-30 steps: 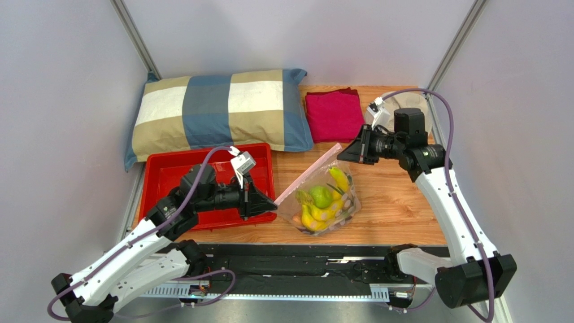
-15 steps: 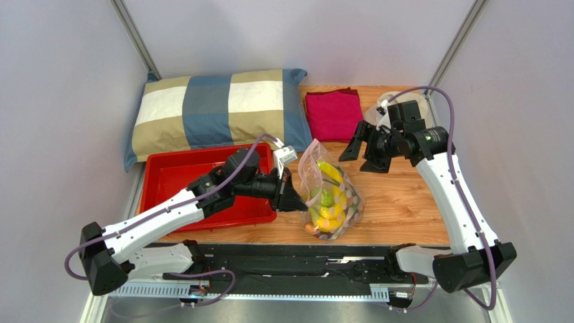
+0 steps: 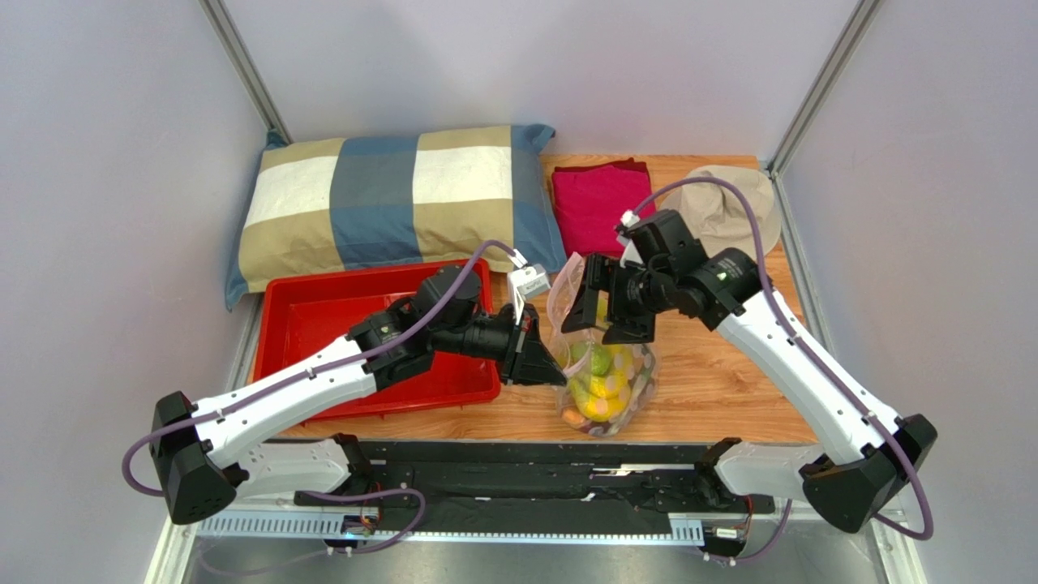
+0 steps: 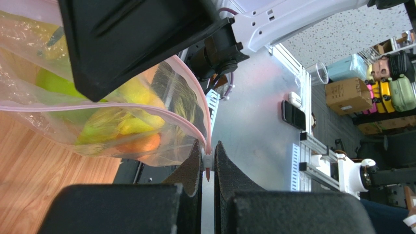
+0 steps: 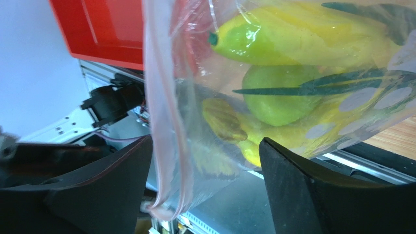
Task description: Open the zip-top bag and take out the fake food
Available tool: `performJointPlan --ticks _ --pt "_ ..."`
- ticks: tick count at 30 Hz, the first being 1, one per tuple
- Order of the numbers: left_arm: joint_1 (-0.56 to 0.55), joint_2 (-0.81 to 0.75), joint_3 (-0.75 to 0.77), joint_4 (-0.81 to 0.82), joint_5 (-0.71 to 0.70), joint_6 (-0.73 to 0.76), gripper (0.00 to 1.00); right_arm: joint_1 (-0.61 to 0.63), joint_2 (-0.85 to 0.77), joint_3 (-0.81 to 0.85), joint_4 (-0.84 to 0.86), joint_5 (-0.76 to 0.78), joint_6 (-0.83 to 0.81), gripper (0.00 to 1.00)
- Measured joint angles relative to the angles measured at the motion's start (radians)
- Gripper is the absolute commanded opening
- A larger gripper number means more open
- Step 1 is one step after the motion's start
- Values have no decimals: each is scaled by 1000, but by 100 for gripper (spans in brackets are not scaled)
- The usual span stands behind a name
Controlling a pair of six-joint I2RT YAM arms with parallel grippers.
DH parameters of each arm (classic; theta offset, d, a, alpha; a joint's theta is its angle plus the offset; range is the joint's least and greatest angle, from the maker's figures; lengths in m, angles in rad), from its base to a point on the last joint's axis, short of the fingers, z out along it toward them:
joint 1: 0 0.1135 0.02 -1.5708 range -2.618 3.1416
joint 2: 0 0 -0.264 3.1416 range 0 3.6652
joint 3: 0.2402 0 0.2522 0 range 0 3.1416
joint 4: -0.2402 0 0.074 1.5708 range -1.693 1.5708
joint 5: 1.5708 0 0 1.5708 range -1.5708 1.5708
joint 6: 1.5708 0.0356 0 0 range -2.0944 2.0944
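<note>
The clear zip-top bag (image 3: pixel 634 365) hangs upright over the wooden table, its pink zip strip (image 5: pixel 161 122) along the mouth. Inside it shows the fake food (image 3: pixel 597 387): yellow bananas (image 5: pixel 298 36), a round green fruit (image 5: pixel 278 95) and an orange piece (image 4: pixel 141 146). My left gripper (image 3: pixel 548 365) is shut on the end of the zip strip (image 4: pixel 208 163), pinching it between its pads. Over the top of the bag, my right gripper (image 3: pixel 603 319) is open. Its jaws (image 5: pixel 205 144) straddle the mouth edge with gaps on both sides.
A red tray (image 3: pixel 305 319) lies under my left arm. A checked pillow (image 3: pixel 390 201) stands behind it. A folded magenta cloth (image 3: pixel 603 209) and a beige hat (image 3: pixel 731 201) lie at the back right. The black rail (image 3: pixel 524 469) runs along the near edge.
My right gripper let go of the zip strip, opened and swung left and down over the bag's mouth. My left gripper carried its end rightward, and the bag now hangs upright.
</note>
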Motion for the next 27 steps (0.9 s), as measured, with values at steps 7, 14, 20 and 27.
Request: performJointPlan --ticks 7,14,20,27 --pt "0 -32 0 -37 -39 4 38 33 55 41 -55 79 -20 0" --pt "4 -54 233 -253 -182 -29 25 77 74 230 -124 151 -119 0" --pt "7 63 391 -253 -217 -87 17 116 46 147 -124 149 -118 0" --pt "7 280 413 -337 -227 -82 19 120 -7 125 -119 158 -103 0"
